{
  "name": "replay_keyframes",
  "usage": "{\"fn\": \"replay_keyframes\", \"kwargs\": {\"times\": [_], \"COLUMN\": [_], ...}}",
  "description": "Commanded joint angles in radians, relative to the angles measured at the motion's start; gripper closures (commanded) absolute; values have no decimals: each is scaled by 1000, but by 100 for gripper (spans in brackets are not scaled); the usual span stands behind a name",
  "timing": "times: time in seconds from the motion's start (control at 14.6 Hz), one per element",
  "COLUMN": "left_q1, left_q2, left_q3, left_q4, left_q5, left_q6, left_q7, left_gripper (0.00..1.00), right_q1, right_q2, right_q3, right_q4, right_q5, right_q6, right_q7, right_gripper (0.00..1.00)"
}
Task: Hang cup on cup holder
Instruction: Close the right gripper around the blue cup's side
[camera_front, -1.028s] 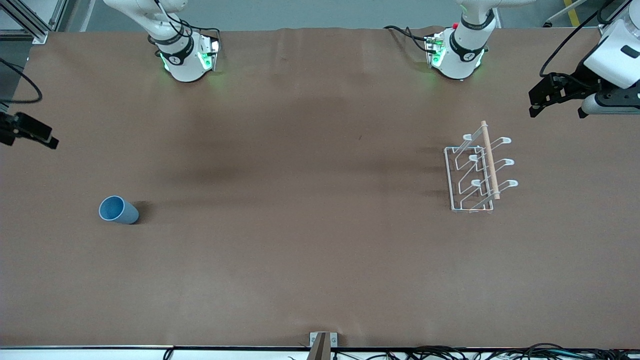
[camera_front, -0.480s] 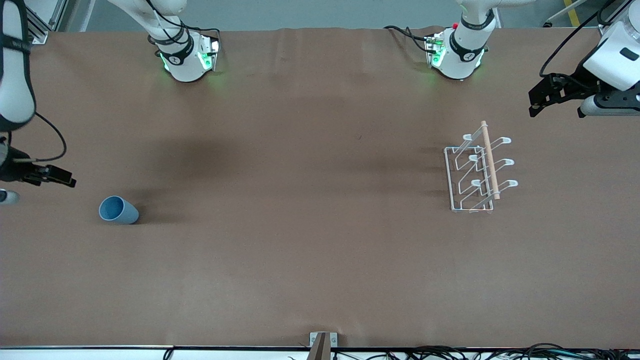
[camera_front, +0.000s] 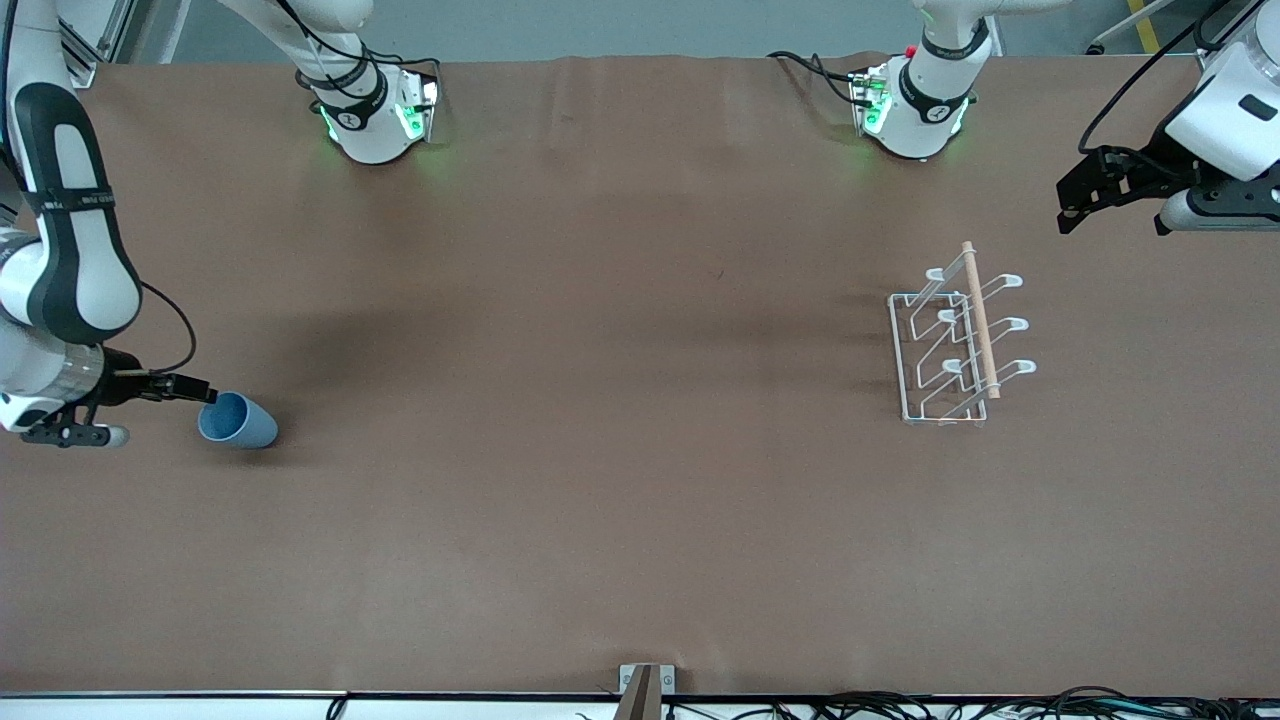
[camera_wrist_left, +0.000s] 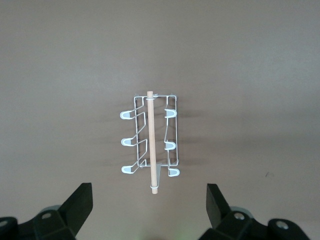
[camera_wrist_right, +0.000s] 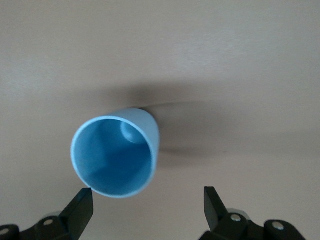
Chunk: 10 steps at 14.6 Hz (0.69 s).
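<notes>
The right gripper (camera_front: 205, 392) has swept in beside the light-blue cup (camera_front: 238, 420), jaws apart; the cup stands upright at its four o'clock. The left gripper (camera_front: 1118, 205) waits spread-fingered near the cup holder (camera_front: 955, 340).

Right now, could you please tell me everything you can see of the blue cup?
The cup is a small light-blue tumbler, handleless, slightly tapered, matte like plastic and empty. It looks upright on the brown table toward the right arm's end, mouth up. The right gripper, fingers open, is beside its rim; whether it touches is unclear.
</notes>
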Motion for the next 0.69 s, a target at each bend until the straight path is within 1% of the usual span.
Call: {"fn": "replay_keyframes", "kwargs": {"times": [0.0, 0.14, 0.27, 0.34, 0.41, 0.48, 0.55, 0.62], "left_q1": [5, 6, 6, 6, 6, 5, 5, 5], "left_q2": [8, 10, 11, 11, 11, 11, 11, 11], "left_q3": [-3, -3, -3, -1, 0, 2, 2, 0], "left_q4": [19, 21, 22, 22, 21, 21, 22, 22], "left_q5": [0, 0, 0, -3, -13, -11, -11, -13], "left_q6": [-13, -11, -10, -8, -8, -8, -8, -7], "left_q7": [13, 13, 13, 13, 13, 10, 5, 2], "left_gripper": [0, 0, 0, 0, 0, 0, 0, 0], "right_q1": [-4, -9, -9, -7, -3, 6, 14, 13], "right_q2": [25, 51, 83, 103, 124, 131, 131, 131], "right_q3": [4, 4, 4, 4, 4, 4, 2, 4], "right_q4": [6, 9, 7, 9, 9, 9, 9, 7], "right_q5": [31, 31, 31, 31, 31, 30, 30, 30], "right_q6": [70, 96, 168, 197, 217, 217, 213, 213], "right_q7": [-18, -18, -18, -18, -18, -18, -18, -17], "right_gripper": [3, 8, 14, 18, 25, 38, 61, 78]}}
